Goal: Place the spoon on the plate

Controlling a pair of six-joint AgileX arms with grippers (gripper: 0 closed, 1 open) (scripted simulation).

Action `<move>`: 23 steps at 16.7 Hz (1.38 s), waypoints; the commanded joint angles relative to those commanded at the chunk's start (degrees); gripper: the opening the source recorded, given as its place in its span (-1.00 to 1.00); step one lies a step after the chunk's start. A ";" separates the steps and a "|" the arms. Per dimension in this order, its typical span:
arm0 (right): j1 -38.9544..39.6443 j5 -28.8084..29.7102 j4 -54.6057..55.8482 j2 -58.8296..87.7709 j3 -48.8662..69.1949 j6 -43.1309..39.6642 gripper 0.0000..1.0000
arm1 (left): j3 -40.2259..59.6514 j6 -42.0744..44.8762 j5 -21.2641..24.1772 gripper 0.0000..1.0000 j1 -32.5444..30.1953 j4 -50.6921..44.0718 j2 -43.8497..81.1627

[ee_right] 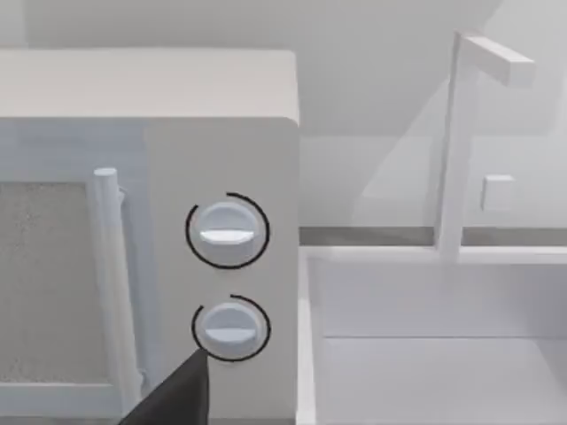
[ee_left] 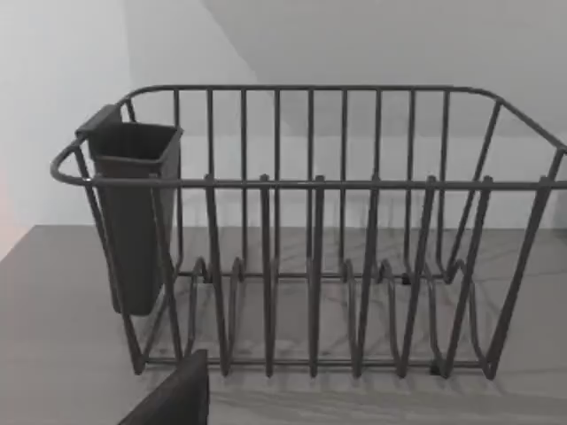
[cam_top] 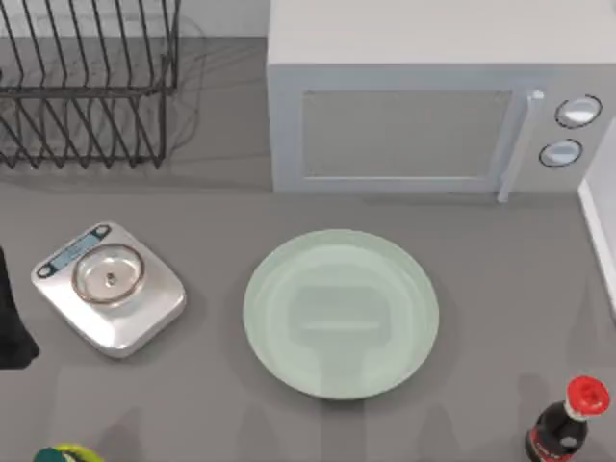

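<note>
Plate [cam_top: 341, 313]: pale green, round and glossy, flat on the grey tabletop [cam_top: 212, 404] near its middle, in front of the microwave [cam_top: 423, 115]. Its surface is bare; you see only reflections on it.

Left of the plate and well apart from it: a square silver scale [cam_top: 111, 289] carrying a round glass dish [cam_top: 109, 273]. Back left: a dark wire dish rack [cam_top: 87, 87]. In the left wrist view the rack has a dark cutlery cup [ee_left: 133, 212] hung at one end.

Front right corner: a dark bottle with a red cap [cam_top: 568, 423]. Front left edge: a sliver of something yellow-green [cam_top: 67, 452], too cropped to identify.

Left arm [cam_top: 12, 318]: a dark shape at the top view's left edge, beside the scale. A dark wedge of the left end effector [ee_left: 173, 398] points toward the rack; you cannot tell how wide it is set.

Right end effector [ee_right: 173, 394]: a dark wedge facing the microwave's two dials [ee_right: 227, 232], with a white sink and faucet [ee_right: 461, 142] alongside. You cannot tell its state either.
</note>
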 joint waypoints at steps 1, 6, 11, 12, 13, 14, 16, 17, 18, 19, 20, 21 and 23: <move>0.00 0.00 0.00 0.00 0.00 0.00 1.00 | 0.00 0.00 0.00 1.00 0.00 0.00 0.00; 0.00 0.00 0.00 0.00 0.00 0.00 1.00 | 5.57 2.72 -0.07 1.00 1.67 -4.48 6.05; 0.00 0.00 0.00 0.00 0.00 0.00 1.00 | 21.32 10.43 0.07 1.00 6.11 -17.47 27.31; 0.00 0.00 0.00 0.00 0.00 0.00 1.00 | 25.04 12.27 0.12 1.00 7.18 -20.68 33.16; 0.00 0.00 0.00 0.00 0.00 0.00 1.00 | 28.82 14.16 0.17 1.00 8.28 -24.01 39.28; 0.00 0.00 0.00 0.00 0.00 0.00 1.00 | 32.62 16.06 0.22 1.00 9.41 -27.41 45.51; 0.00 0.00 0.00 0.00 0.00 0.00 1.00 | 40.17 19.86 0.30 1.00 11.68 -34.24 57.65; 0.00 0.00 0.00 0.00 0.00 0.00 1.00 | 43.87 21.72 0.32 1.00 12.81 -37.57 63.36; 0.00 0.00 0.00 0.00 0.00 0.00 1.00 | 47.48 23.52 0.33 1.00 13.91 -40.79 68.69; 0.00 0.00 0.00 0.00 0.00 0.00 1.00 | 50.99 25.27 0.33 1.00 14.97 -43.85 73.58; 0.00 0.00 0.00 0.00 0.00 0.00 1.00 | 54.38 26.93 0.32 1.00 15.98 -46.71 78.14; 0.00 0.00 0.00 0.00 0.00 0.00 1.00 | 57.61 28.50 0.31 1.00 16.93 -49.34 82.44; 0.00 0.00 0.00 0.00 0.00 0.00 1.00 | 63.44 31.26 0.27 1.00 18.60 -53.85 90.23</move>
